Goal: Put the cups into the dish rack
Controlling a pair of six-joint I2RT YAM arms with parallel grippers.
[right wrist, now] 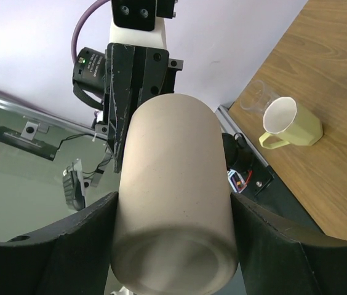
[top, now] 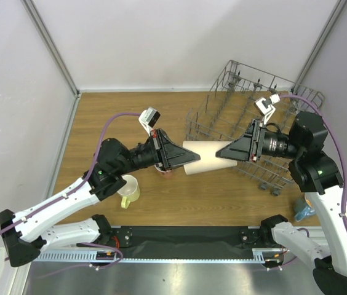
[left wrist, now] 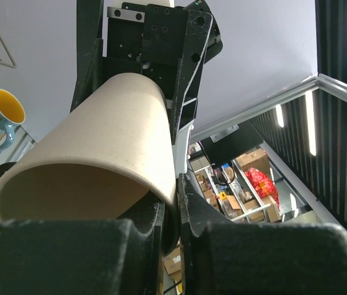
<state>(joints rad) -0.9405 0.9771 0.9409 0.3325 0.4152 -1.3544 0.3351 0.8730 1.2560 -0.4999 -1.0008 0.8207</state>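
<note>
A beige handleless cup (top: 205, 157) hangs on its side in the air between both arms, in front of the dish rack (top: 235, 104). My left gripper (top: 183, 158) is shut on its rim, one finger inside the mouth and one outside (left wrist: 176, 184). My right gripper (top: 219, 152) has its fingers against both sides of the cup's base (right wrist: 173, 206). A pale yellow mug (top: 129, 189) stands on the table by the left arm. A salmon-pink mug (top: 164, 170) shows partly under the left gripper. A clear glass (right wrist: 258, 97) stands near the yellow mug (right wrist: 290, 123).
The grey wire rack fills the back right of the wooden table (top: 112, 123). A blue cup (top: 303, 209) lies near the right arm's base. White walls close the back and sides.
</note>
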